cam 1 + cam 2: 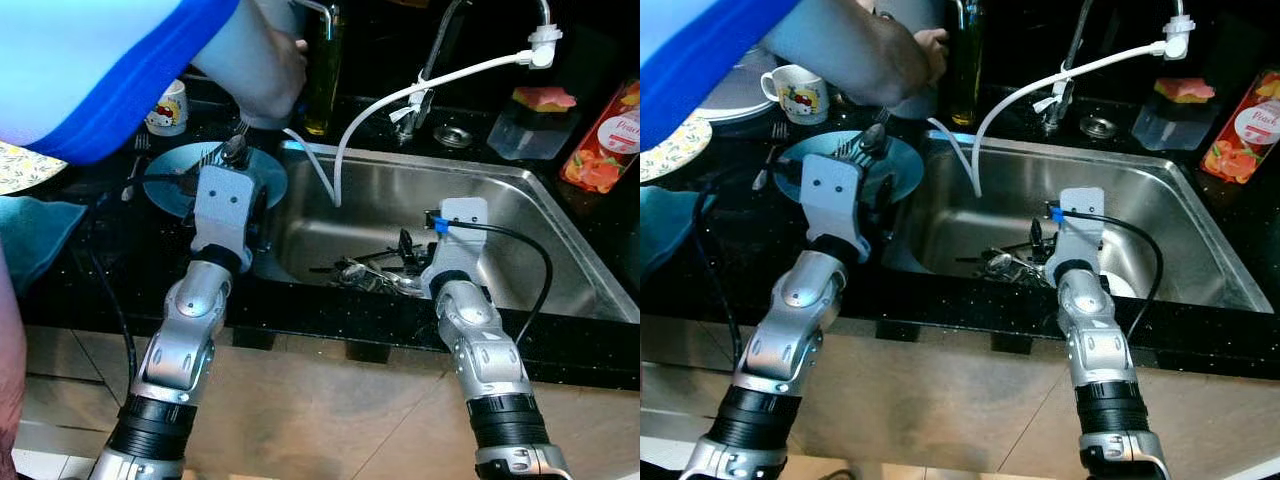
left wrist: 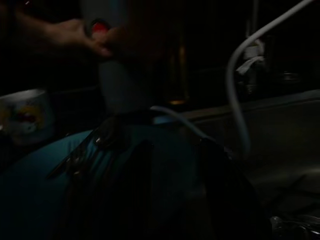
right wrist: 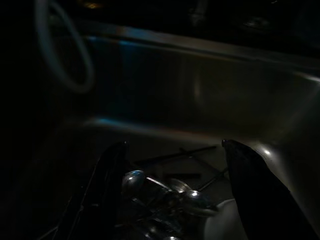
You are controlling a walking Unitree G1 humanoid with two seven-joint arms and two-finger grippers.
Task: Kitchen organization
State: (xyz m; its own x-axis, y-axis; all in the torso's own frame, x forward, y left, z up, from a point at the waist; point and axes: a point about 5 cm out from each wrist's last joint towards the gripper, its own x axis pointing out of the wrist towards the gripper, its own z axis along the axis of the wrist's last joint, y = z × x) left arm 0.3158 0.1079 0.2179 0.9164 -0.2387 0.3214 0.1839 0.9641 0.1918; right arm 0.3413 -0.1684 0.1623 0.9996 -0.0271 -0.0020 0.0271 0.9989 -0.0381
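Right wrist view: cutlery [image 3: 165, 192] between right hand [image 3: 175, 175] fingers.

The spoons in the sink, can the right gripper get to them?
Probably yes. The right gripper hangs open just above the spoons in the sink, one finger on each side, with nothing between them.

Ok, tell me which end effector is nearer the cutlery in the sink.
Right. The right end effector hangs open just above the cutlery; the left end effector is over the blue plate.
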